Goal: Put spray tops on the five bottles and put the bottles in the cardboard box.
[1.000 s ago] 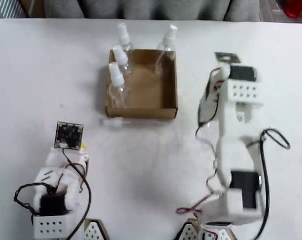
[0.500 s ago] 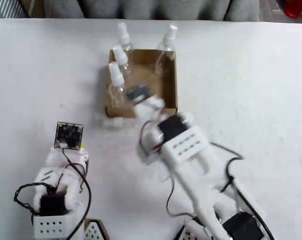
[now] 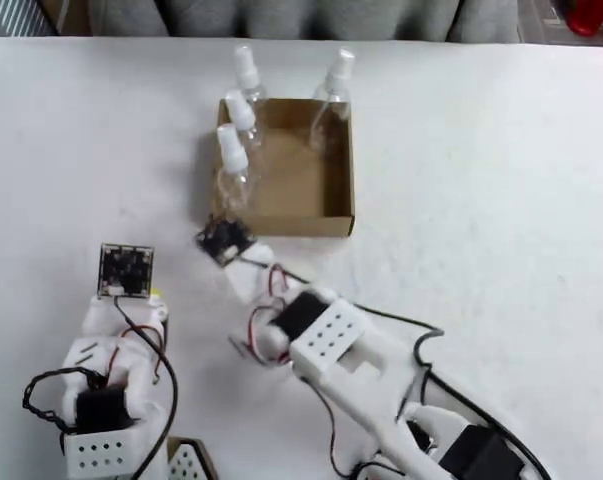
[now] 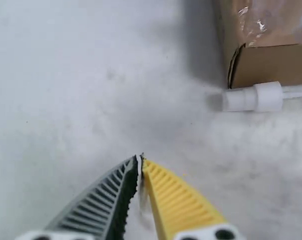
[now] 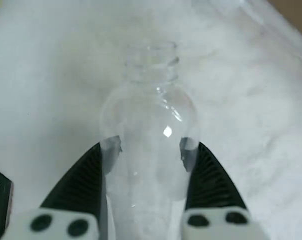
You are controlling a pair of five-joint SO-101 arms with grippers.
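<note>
Holding capped bottles (image 3: 233, 170); cardboard box (image 3: 281, 225)

You see a clear, glossy plastic bottle (image 5: 149, 115), matt black ribbed plastic fingers (image 5: 85, 180), a smooth white plastic spray top (image 4: 253, 96), a matt brown cardboard box (image 3: 281, 224), and a matt, faintly grainy white table (image 3: 501, 150).

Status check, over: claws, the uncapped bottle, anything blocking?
Left claw shut, empty. Right claw clamped on the uncapped bottle. Loose spray top lying by the cardboard box corner. No obstruction seen.
</note>
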